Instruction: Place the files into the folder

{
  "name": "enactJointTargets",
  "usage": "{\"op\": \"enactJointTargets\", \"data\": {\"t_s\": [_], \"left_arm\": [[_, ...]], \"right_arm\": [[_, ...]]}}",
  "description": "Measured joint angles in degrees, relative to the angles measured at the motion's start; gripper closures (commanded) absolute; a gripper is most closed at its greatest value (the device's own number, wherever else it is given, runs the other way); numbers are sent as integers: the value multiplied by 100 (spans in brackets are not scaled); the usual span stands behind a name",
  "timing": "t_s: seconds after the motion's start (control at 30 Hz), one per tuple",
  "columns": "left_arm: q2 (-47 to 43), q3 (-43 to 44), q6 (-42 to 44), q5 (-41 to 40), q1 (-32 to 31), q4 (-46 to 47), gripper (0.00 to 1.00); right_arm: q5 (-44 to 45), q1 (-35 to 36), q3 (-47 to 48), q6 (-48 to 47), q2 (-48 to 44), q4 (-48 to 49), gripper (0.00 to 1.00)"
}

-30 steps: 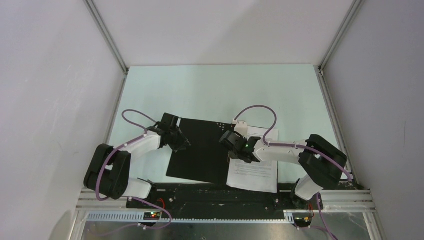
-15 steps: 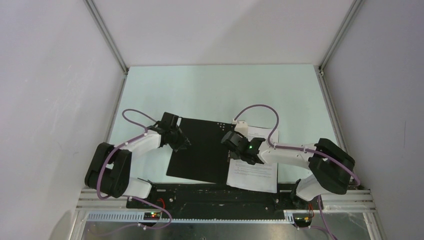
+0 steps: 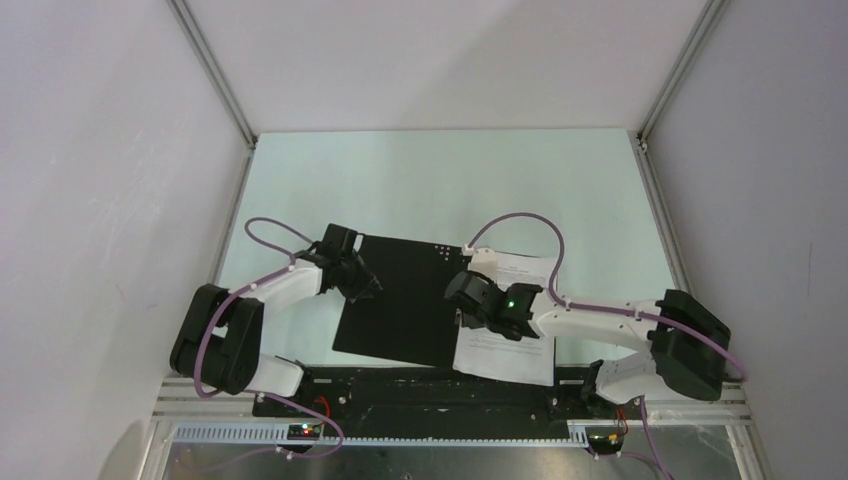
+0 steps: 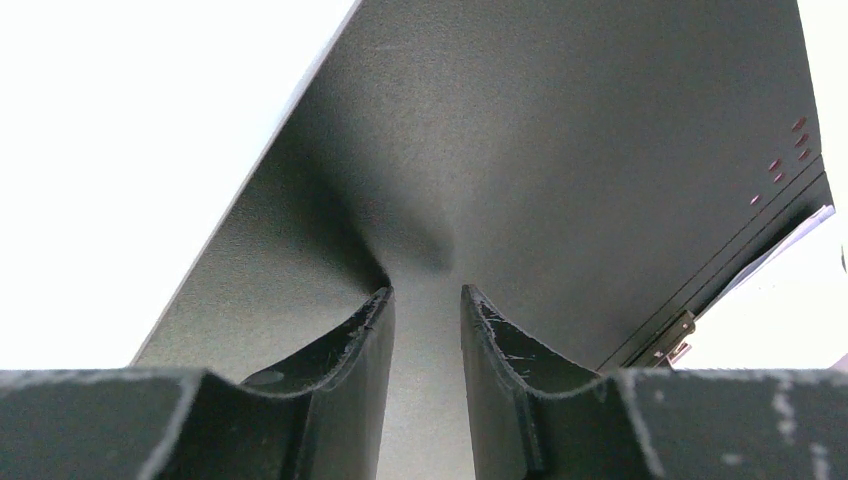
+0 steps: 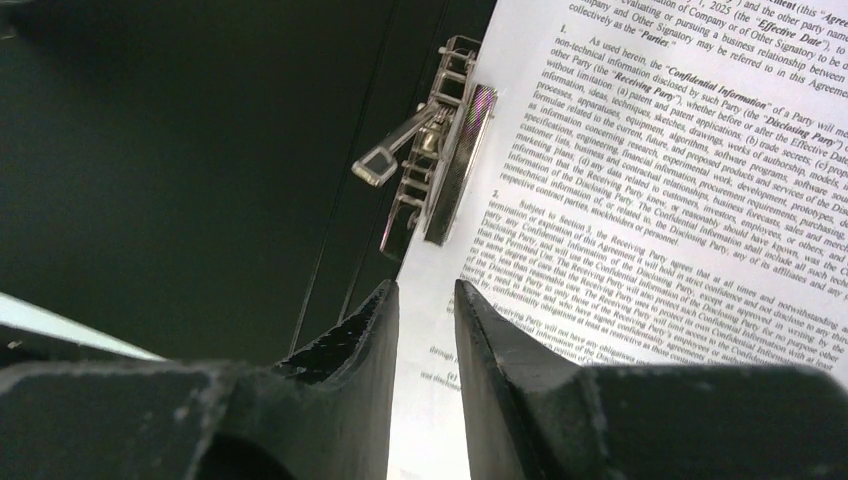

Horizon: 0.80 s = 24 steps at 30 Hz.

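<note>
1. Two sheets, the files (image 5: 650, 200), lie flat just right of the metal spine clip (image 5: 440, 165). Their long axis runs alongside it, from the far side to the near side. Their left edge meets the clip, but I cannot tell whether it is tucked under it.
2. The folder (image 3: 400, 300) lies open on the table (image 3: 440, 180), black inside up, with its bare cover spreading left of the clip.
3. The right gripper (image 5: 422, 290) is the nearer one. It hangs just on the near side of the clip, above the paper's left edge. Its jaws are a narrow slit apart with nothing between them, and its arm reaches in low from the right of the clip.
4. The left gripper (image 4: 425, 295) is well to the left of the clip, low over the outer part of the bare cover. Its jaws are also barely parted and hold nothing. Whether its tips press on the cover is not clear.
5. Seating the sheets probably falls to the right arm, which would work at the clip.
</note>
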Motion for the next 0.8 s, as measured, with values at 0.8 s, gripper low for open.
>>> {"op": "enactJointTargets", "data": {"t_s": [0.8], "left_arm": [[2,568,960,229,-684,-332,49]], "right_arm": [[-1335,-1574,745,201,127,35,65]]}}
